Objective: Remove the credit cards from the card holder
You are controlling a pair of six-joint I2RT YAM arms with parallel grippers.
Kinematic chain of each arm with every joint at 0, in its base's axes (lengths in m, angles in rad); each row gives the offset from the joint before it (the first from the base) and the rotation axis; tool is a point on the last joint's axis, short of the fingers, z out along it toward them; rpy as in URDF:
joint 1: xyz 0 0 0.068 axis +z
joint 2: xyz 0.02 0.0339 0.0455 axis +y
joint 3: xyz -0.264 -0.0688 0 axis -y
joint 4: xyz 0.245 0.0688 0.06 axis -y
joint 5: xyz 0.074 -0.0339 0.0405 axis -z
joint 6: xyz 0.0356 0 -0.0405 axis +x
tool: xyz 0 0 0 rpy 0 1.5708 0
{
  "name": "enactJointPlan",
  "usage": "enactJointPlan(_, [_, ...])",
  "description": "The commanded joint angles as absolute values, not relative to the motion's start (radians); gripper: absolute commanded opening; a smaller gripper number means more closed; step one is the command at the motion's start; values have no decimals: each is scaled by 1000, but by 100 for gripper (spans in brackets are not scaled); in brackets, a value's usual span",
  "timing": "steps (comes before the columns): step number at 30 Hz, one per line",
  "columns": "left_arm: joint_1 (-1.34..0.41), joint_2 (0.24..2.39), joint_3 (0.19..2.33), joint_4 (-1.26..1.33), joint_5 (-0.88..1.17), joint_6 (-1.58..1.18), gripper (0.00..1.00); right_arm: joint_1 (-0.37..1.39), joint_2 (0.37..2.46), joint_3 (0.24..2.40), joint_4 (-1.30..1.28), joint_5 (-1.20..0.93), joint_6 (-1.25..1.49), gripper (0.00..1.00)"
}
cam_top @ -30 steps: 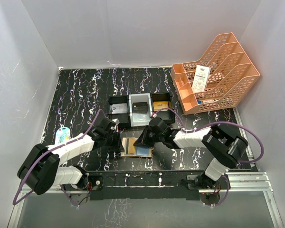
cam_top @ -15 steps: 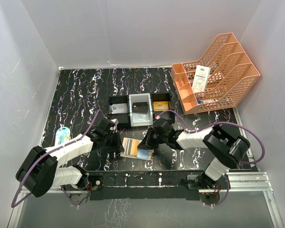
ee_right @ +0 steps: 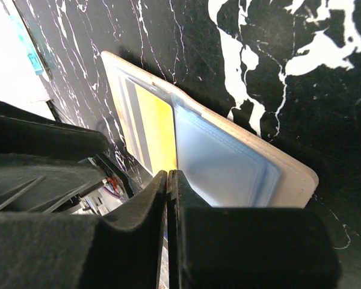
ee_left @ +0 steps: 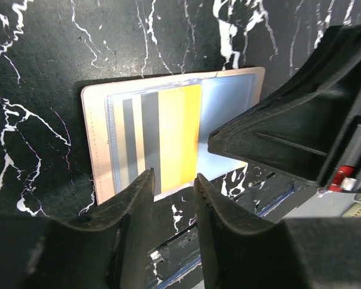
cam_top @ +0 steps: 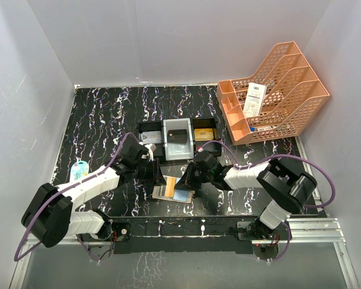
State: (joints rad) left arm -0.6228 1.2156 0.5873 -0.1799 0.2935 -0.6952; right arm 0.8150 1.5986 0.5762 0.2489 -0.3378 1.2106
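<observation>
The tan card holder (cam_top: 163, 193) lies open on the marbled table near the front edge, pale blue slots up (ee_left: 96, 138) (ee_right: 301, 174). A gold credit card (ee_left: 179, 135) (ee_right: 156, 129) sits in its slot beside grey stripes. My left gripper (cam_top: 158, 178) (ee_left: 173, 179) hovers just off the holder's left side, jaws a little apart with only table between them. My right gripper (cam_top: 187, 180) (ee_right: 168, 176) is shut, tips pressed on the holder by the gold card's edge. Silver (cam_top: 149, 138), black (cam_top: 177, 135) and gold (cam_top: 206, 133) cards lie in the tray.
The black-and-grey three-compartment tray (cam_top: 163, 143) stands just behind both grippers. An orange file rack (cam_top: 277, 90) with a white receipt (cam_top: 253, 99) fills the back right corner. A small light blue object (cam_top: 79, 170) lies at the left edge.
My left gripper has opened and lifted off the holder's left side, shifting slightly right. The holder has slid and turned a little toward the near edge under the shut right gripper.
</observation>
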Motion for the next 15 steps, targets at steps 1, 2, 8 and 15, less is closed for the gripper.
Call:
enactJointPlan(1, [-632,1272,592,-166,348,-675,29,810,1581,572,295,-323,1224,5])
enactJointPlan(2, [-633,1282,583,-156,354,-675,28,810,1585,574,293,-325,1223,8])
enactJointPlan(8, [-637,1335,559,-145,328,-675,22,814,1620,608,263,-326,1211,17])
enactJointPlan(15, [-637,1350,526,-188,254,-688,16,830,1668,638,216,-296,1209,22])
